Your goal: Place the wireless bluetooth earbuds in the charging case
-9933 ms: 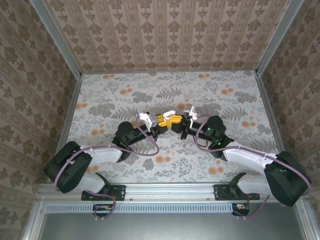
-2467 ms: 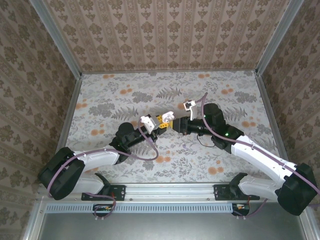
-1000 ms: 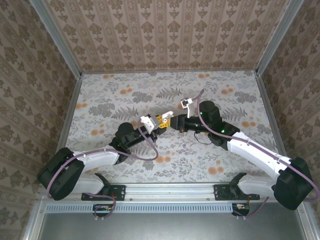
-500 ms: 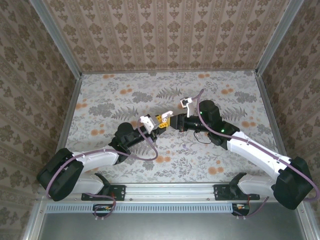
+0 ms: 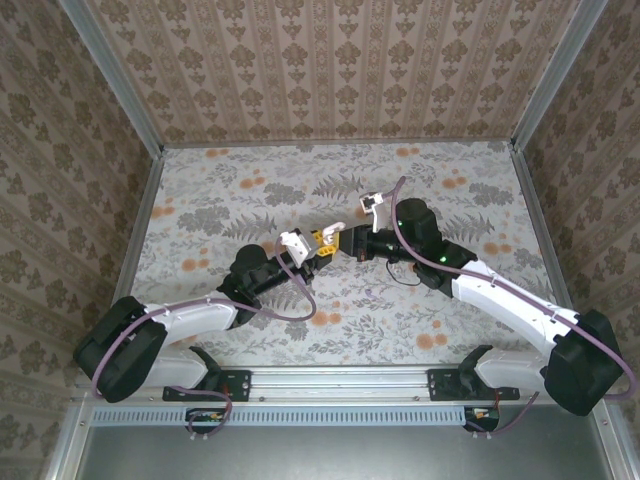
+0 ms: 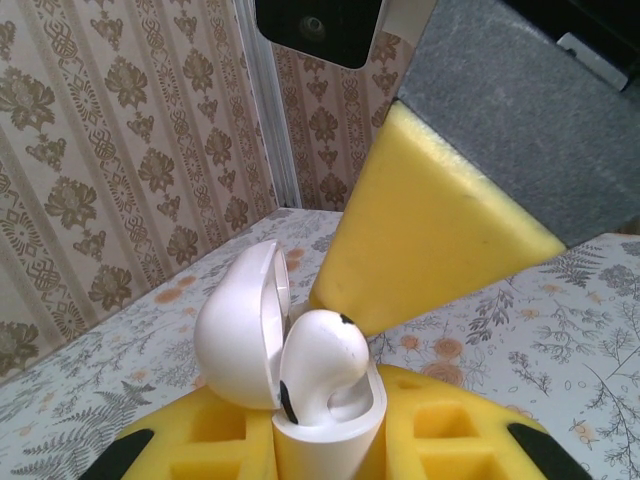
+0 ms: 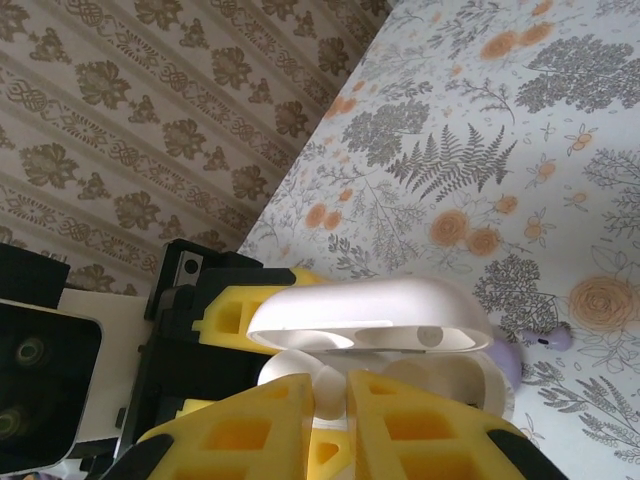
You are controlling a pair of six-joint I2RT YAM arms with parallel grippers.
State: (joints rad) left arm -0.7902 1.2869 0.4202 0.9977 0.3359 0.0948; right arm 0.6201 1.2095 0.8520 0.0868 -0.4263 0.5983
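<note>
My left gripper (image 6: 325, 452) (image 5: 318, 250) is shut on the white charging case (image 6: 327, 432), which stands upright with its lid (image 6: 238, 330) (image 7: 368, 308) open. One white earbud (image 6: 320, 362) sticks out of the left well of the case, head up. The well beside it looks empty from the left wrist view. My right gripper (image 7: 345, 405) (image 5: 346, 243) comes in from the right, its yellow fingers (image 6: 430, 230) right over the case. They are opening beside the white earbud (image 7: 330, 392) at the case mouth.
A small purple object (image 7: 536, 339) lies on the floral table (image 5: 450, 200) just beyond the case. Patterned walls (image 5: 330, 70) enclose the table on three sides. Both arms meet at the table's middle, with open floor around them.
Over the last seconds my right gripper has turned at the case held by my left gripper. In the last half second almost nothing has shifted.
</note>
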